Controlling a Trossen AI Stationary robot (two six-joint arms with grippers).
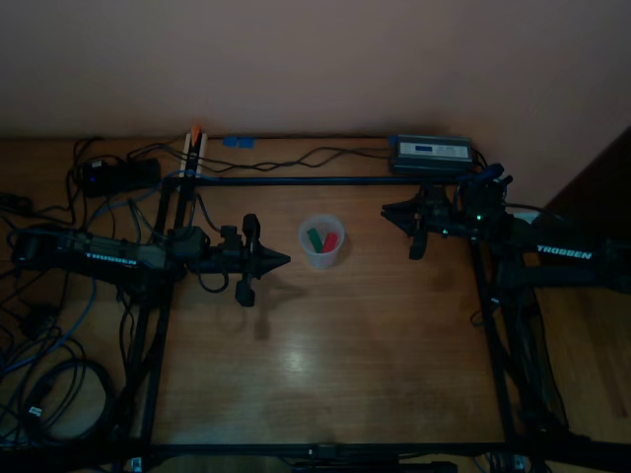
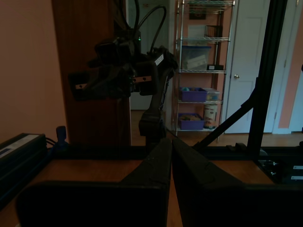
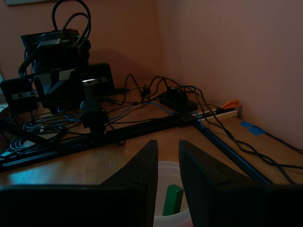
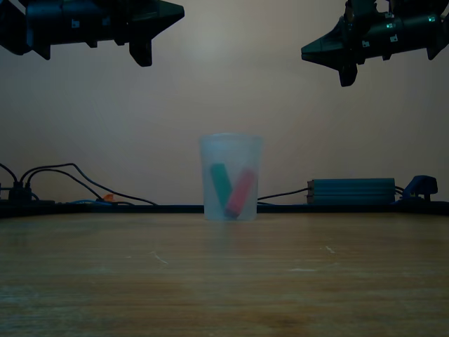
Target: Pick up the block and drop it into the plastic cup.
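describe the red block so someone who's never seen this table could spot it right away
Find the translucent plastic cup standing on the wooden table, between the two arms. Two small blocks lean inside it. The red block is the one nearer the top view's right; its neighbour, the green block, differs only in colour.

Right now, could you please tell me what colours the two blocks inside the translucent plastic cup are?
One green, one red; exterior view shows best.
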